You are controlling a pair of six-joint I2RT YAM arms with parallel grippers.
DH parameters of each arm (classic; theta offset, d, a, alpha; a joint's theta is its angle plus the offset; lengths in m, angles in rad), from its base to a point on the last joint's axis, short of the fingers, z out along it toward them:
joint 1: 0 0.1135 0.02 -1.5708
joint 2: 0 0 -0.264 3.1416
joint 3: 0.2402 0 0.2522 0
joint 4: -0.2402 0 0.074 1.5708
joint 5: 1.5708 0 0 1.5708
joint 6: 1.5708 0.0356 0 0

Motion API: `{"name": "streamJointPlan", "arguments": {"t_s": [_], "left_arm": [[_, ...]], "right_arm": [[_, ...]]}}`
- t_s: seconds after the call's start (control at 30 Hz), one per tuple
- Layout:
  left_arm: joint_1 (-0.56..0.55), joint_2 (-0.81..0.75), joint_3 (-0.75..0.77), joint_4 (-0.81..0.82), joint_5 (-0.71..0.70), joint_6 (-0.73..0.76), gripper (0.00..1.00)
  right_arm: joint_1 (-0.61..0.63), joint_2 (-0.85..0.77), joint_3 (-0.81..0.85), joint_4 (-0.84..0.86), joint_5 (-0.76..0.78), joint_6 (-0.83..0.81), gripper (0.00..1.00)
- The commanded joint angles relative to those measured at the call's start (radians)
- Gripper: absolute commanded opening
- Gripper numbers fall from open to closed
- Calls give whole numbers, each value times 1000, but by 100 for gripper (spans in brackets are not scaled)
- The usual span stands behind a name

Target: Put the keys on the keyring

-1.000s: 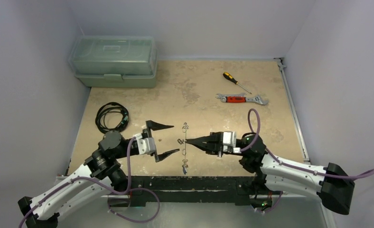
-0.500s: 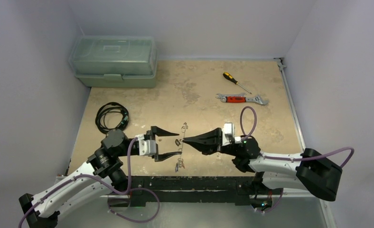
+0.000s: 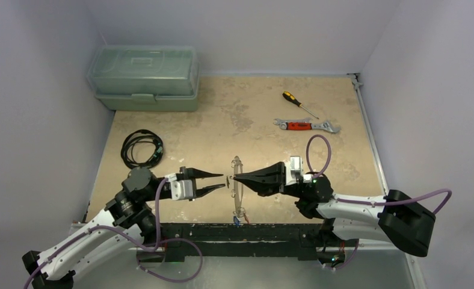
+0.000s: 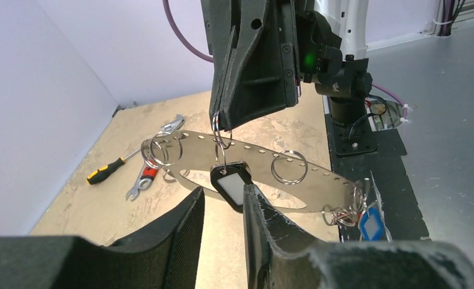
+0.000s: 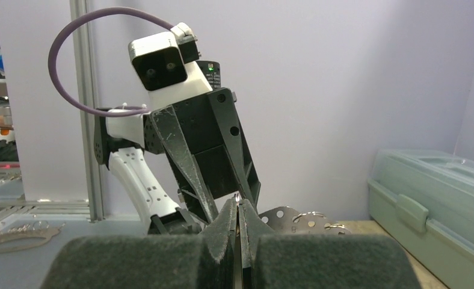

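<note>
Looking down from above, you have the two arms meeting tip to tip over the near part of the tabletop (image 3: 246, 108). Your right tool (image 3: 235, 178) is clenched on the keyring (image 3: 239, 200), which shows edge-on as a thin silver strip. Your left tool (image 3: 224, 181) points at it from the other side, its fingers a narrow gap apart and its tips just beside the strip. Well apart from them lie a coiled black cable (image 3: 141, 148) on the left, a green toolbox (image 3: 143, 77) in the far left corner, and a screwdriver (image 3: 299, 103) and a red-handled wrench (image 3: 307, 125) at the far right.

From your left wrist, the keyring is a flat, hole-punched silver plate with small split rings threaded through it, tilted across the view. The right tool's tip grips a split ring at its upper edge. A black tag (image 4: 230, 185) hangs there from a small ring and sits just beyond the left tool's fingertips. They are not pinching it yet. A blue tag (image 4: 372, 221) hangs with a bunch of small split rings at the plate's low end. Both tags have pale label windows, but any writing there is too small to read.

From your right wrist, the fingers are pressed together on a thin sliver of metal. The plate shows just past them, and the toolbox is off to the side.
</note>
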Motion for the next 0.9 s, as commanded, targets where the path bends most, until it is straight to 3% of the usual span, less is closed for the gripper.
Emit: {"name": "streamJointPlan", "arguments": {"t_s": [0.0,0.2,0.37,0.5,0.87], "left_arm": [[9,6,41,8,-8,16,27],[11,19,47,7,7,14,24],[14,19,47,6,8,17,34],[16,20,47,10,12,14,35],[18,30,44,20,33,6,23]], "right_arm": [[0,-11,15,348,7,5,0],[0,2,11,347,4,9,0],[0,19,14,341,11,17,0],[0,26,14,338,11,16,0],[1,54,13,342,-2,14,0]]}}
